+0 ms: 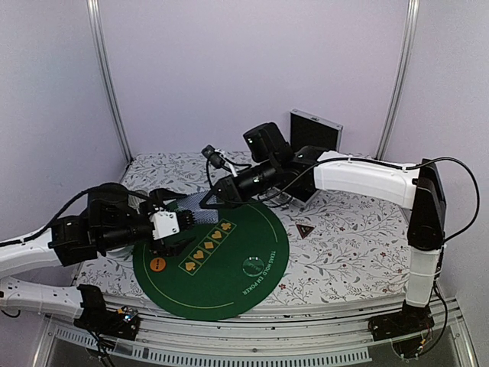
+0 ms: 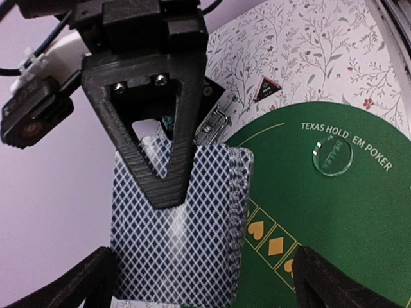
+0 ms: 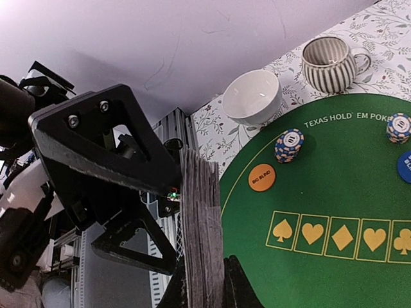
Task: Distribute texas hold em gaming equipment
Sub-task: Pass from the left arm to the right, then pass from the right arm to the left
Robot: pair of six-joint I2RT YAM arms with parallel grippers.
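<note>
Top external: right pincer (image 1: 212,197) (arm outstretched) clasps card deck (image 1: 192,205).

I count one deck of cards (image 2: 180,256), two chip stacks (image 3: 289,145), three discs — one orange disc (image 3: 262,177), one blue disc (image 3: 404,168), one clear disc (image 2: 332,156) — one dark triangle (image 1: 306,230), one white bowl (image 3: 252,96), one striped cup (image 3: 331,63) and one green mat (image 3: 334,189).

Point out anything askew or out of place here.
The deck of cards, pinched in the right gripper, is not squared: in the left wrist view its cards step out sideways along one edge. Nothing else stands out.
</note>
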